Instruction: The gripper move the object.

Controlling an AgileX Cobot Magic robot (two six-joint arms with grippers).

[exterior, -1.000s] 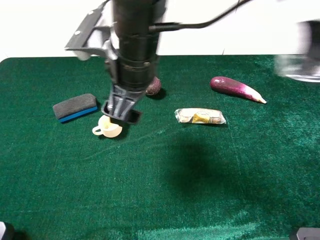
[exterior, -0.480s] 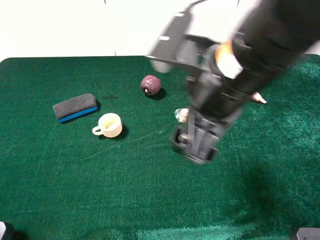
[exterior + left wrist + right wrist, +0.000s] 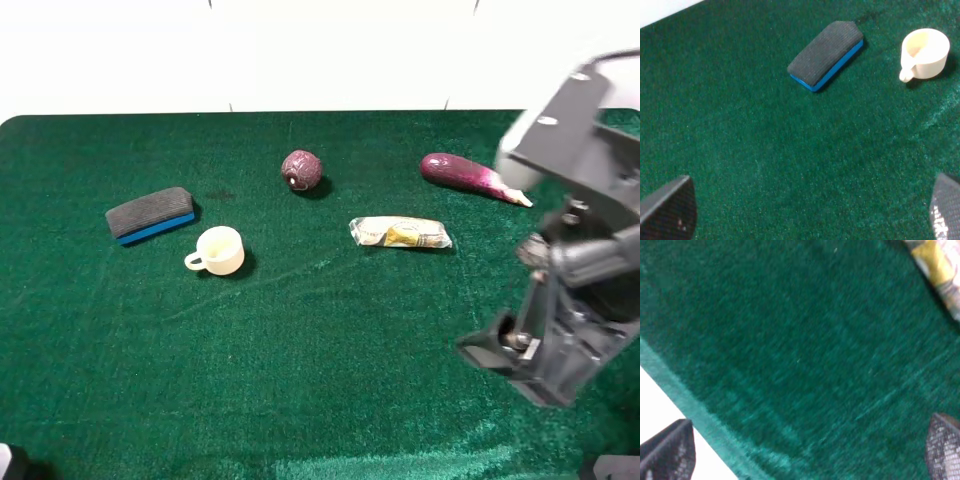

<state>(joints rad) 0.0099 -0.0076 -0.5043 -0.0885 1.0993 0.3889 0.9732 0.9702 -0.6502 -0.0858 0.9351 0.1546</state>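
Observation:
The cream cup (image 3: pixel 220 250) stands upright on the green cloth, left of centre, with its loop handle toward the front left. Nothing holds it. It also shows in the left wrist view (image 3: pixel 925 52), far ahead of my left gripper (image 3: pixel 807 210), whose fingertips (image 3: pixel 667 210) stand wide apart and empty. My right gripper (image 3: pixel 500 350) hangs well above the table at the front right, far from the cup. In the right wrist view the right gripper (image 3: pixel 807 450) is open and empty above bare cloth near the table's edge.
A grey and blue eraser (image 3: pixel 150 213) lies left of the cup and also shows in the left wrist view (image 3: pixel 826 55). A purple ball (image 3: pixel 301 170) sits behind the cup. A clear-wrapped yellow packet (image 3: pixel 400 233) lies at the centre and an eggplant (image 3: pixel 470 177) at the back right.
My right arm has swept from above the cup at the left across the table to the front right. The cup stays where it was.

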